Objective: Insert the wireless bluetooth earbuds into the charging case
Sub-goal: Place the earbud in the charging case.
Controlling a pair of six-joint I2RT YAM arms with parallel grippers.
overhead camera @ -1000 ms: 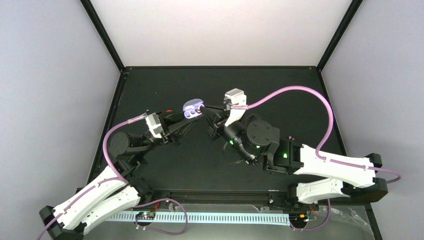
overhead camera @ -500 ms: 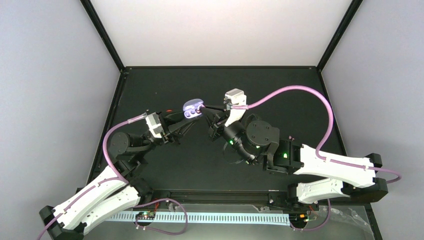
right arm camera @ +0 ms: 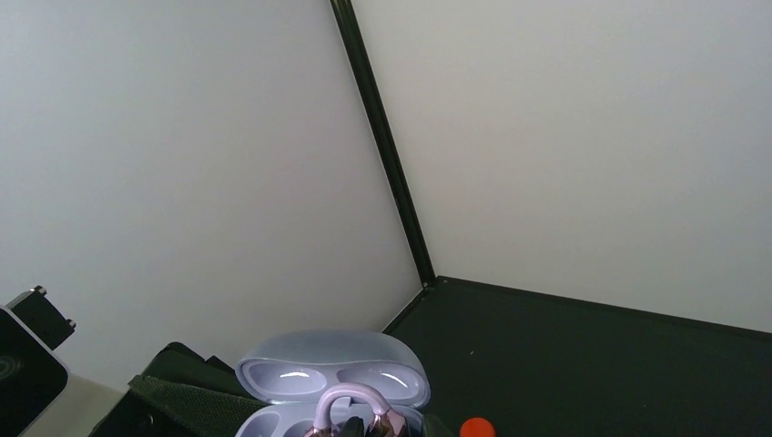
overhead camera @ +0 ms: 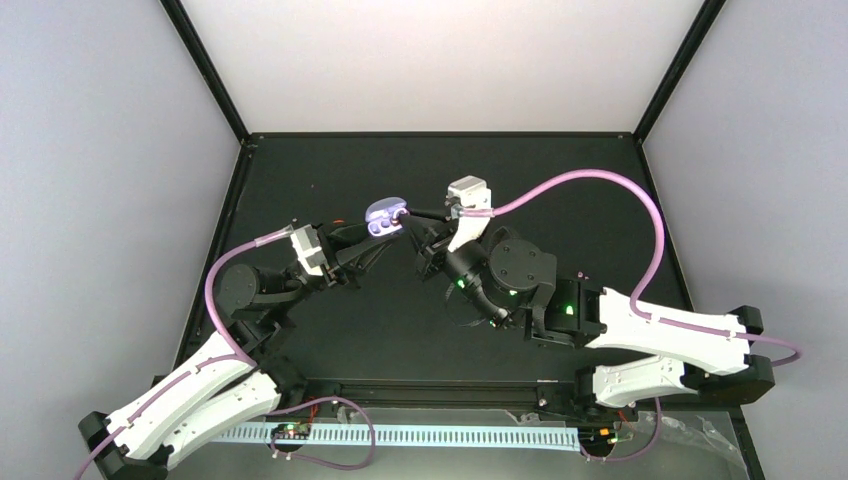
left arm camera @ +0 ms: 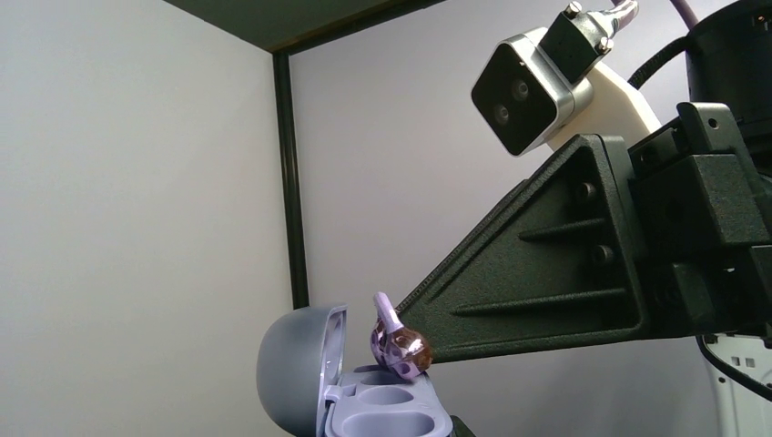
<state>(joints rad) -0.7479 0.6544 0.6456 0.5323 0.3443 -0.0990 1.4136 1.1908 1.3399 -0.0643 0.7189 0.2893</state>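
Left wrist view: a purple earbud [left arm camera: 398,342] sits at the tip of the right fingers [left arm camera: 473,323], touching the rear well of the open charging case [left arm camera: 373,421]. I cannot tell whether they pinch it. The left fingers [overhead camera: 365,243] are clamped on the case. A red-orange earbud [right arm camera: 474,428] lies on the counter [right arm camera: 592,364], beyond the right fingers.

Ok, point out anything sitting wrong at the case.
The purple earbud sits tilted on the open charging case, its hook poking up above the well rather than lying flush. Nothing else stands out.
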